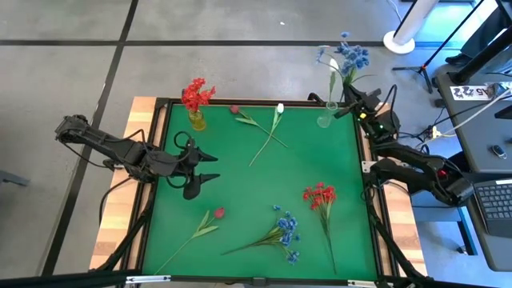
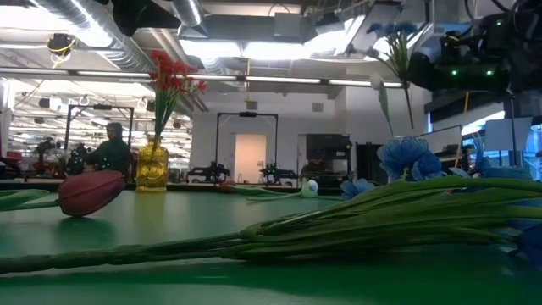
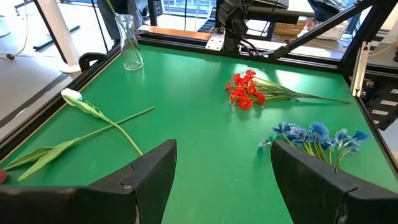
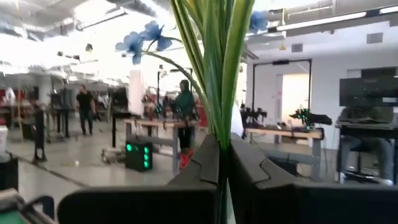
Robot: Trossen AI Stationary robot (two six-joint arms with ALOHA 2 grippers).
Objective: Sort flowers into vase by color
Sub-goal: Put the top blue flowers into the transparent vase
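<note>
Right end effector (image 4: 224, 163): clamped tight on the green stems of a blue flower bunch (image 1: 350, 56), at the counter's far right corner.
Clear vase (image 1: 326, 118): just beside and below that end effector; stems hang roughly upright to the right of it, so I judge the coming move a shift left to its mouth.
Yellow vase (image 1: 196, 120): far left, already holds red blossoms (image 1: 196, 93).
Left end effector (image 1: 206, 166): wide, holding nothing, hovering over the left side.
Counter (image 1: 240, 192): 2 crossed tulips, 1 red tulip, 1 red cluster (image 1: 319, 195) and 1 blue cluster (image 1: 286, 230) lie loose.
</note>
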